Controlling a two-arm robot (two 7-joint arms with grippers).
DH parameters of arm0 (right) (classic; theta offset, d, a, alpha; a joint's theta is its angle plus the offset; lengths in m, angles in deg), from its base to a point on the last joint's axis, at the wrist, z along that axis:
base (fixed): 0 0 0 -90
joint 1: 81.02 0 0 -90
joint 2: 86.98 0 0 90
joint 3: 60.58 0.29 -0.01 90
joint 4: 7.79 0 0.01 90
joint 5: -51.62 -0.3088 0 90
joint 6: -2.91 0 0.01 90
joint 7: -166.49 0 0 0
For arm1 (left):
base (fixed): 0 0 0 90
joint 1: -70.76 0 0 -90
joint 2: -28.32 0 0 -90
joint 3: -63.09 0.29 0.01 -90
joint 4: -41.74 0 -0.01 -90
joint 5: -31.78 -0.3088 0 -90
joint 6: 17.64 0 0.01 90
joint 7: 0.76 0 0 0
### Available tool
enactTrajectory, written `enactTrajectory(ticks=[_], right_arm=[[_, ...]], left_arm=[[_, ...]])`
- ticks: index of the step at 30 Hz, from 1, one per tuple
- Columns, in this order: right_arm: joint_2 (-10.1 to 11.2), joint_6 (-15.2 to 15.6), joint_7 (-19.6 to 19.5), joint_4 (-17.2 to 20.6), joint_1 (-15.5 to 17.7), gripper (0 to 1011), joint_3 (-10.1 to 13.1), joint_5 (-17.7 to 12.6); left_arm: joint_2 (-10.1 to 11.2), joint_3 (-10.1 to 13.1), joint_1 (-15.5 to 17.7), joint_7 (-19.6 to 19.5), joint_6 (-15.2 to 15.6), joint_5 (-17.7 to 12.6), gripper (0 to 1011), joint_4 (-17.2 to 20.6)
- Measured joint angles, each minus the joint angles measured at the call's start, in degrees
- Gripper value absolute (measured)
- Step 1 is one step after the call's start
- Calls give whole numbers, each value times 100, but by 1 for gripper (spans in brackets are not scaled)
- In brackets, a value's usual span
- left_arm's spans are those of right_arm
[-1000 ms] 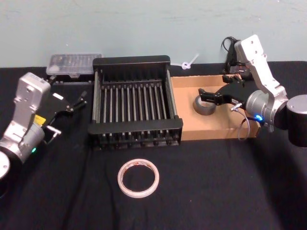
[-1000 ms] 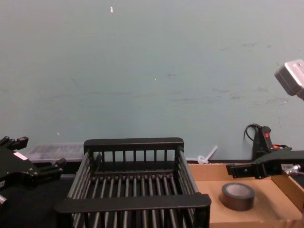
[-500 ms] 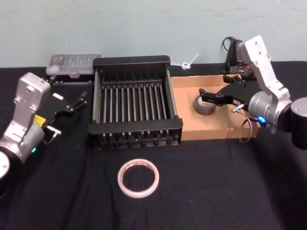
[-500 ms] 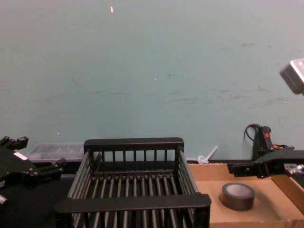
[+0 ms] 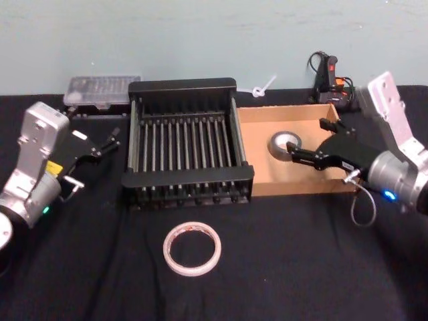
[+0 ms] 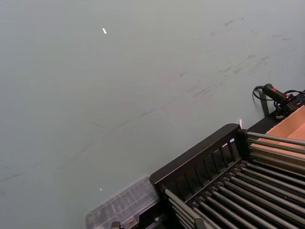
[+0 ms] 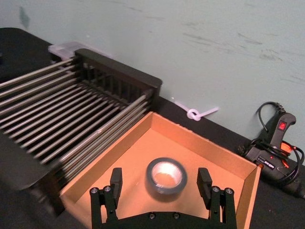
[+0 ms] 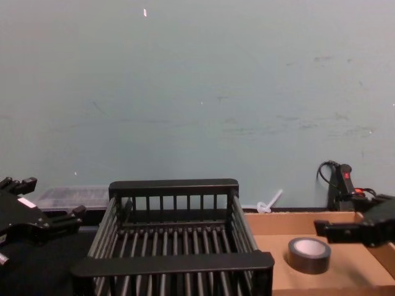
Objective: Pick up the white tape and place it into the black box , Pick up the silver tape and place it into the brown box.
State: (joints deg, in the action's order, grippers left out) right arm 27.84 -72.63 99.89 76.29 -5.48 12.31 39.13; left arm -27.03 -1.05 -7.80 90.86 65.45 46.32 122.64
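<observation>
I see the silver tape (image 5: 283, 144) lying flat on the floor of the brown box (image 5: 261, 177), near its middle — my right gripper (image 5: 311, 144) hangs over the box's right side with its fingers (image 7: 116, 179) spread wide, the roll in front of them and not touched. The black box (image 5: 184, 87) sits against the brown box's left wall, toward the tabletop's far edge. The white tape (image 5: 192, 249) lies flat on the black cloth near the front edge, in front of the crate. My left gripper (image 5: 100, 142) is parked at the left edge — fingers released, holding nothing.
</observation>
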Motion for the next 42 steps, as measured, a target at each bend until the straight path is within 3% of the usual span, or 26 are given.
enactTrajectory(ticks=[4, 11, 18, 28, 33, 42], right_arm=[[197, -159, 47, 351, 370, 1002, 78, -92], [563, -823, 292, 736, 985, 1002, 118, -223], [800, -1114, 599, 812, 1178, 1002, -74, -260], [831, -1158, 931, 769, 1000, 1002, -528, -289], [724, -1129, 1146, 611, 711, 1002, -892, -279], [532, -1129, 1351, 305, 318, 1002, -1320, -220]], left_arm=[[0, 0, 0, 0, 0, 0, 1001, 0], [0, 0, 0, 0, 0, 0, 1001, 0], [0, 0, 0, 0, 0, 0, 1001, 1], [0, 0, 0, 0, 0, 0, 1001, 0], [0, 0, 0, 0, 0, 0, 1001, 0], [0, 0, 0, 0, 0, 0, 1001, 0]])
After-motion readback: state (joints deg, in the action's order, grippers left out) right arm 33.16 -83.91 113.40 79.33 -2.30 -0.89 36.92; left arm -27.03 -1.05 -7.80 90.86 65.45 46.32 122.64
